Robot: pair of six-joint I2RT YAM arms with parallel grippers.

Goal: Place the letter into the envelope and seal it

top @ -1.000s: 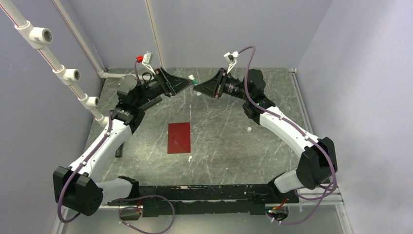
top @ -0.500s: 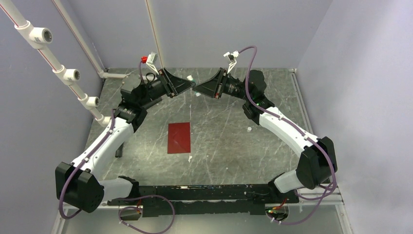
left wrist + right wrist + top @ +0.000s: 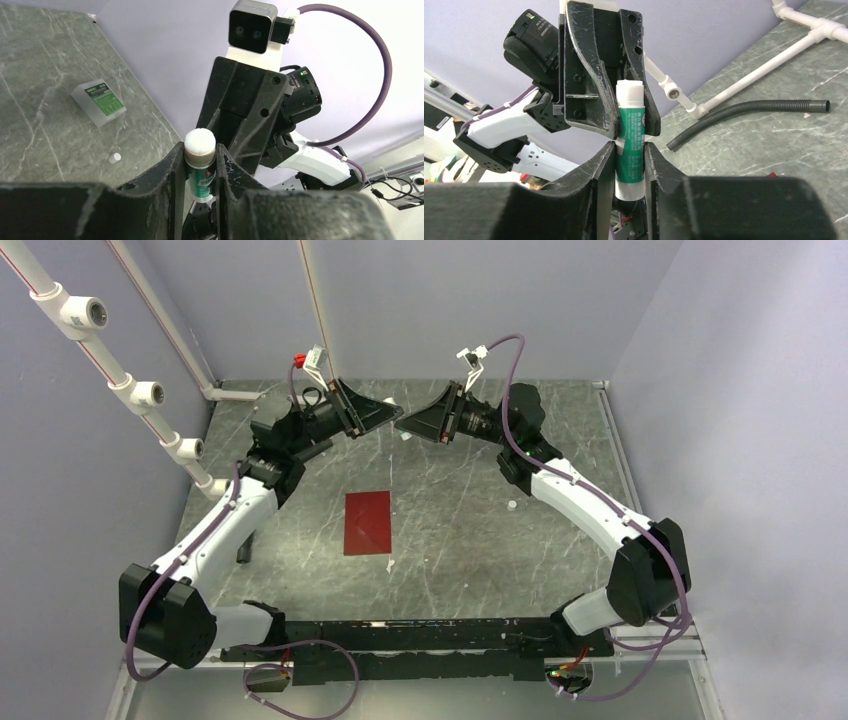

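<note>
The dark red envelope (image 3: 368, 522) lies flat and shut on the table's middle, apart from both arms. The letter is not in view. My left gripper (image 3: 392, 412) and right gripper (image 3: 404, 421) meet tip to tip in the air at the back of the table. Both are shut on one green and white glue stick. In the left wrist view the left gripper (image 3: 200, 150) clamps the glue stick (image 3: 200, 175), whose white end sticks out. In the right wrist view the right gripper (image 3: 630, 150) clamps the glue stick (image 3: 630, 125), whose far end sits between the left fingers (image 3: 596, 100).
A small white-and-green box (image 3: 98, 102) lies on the table under the right arm, with a small white piece (image 3: 115, 157) near it. A black corrugated hose (image 3: 749, 112) and white pipes (image 3: 804, 47) lie at the back left. Walls close in the back and sides.
The left arm has moved slightly to the right, its gripper still close to the right gripper. The green tip seen between them earlier is now covered. The envelope has not moved.
</note>
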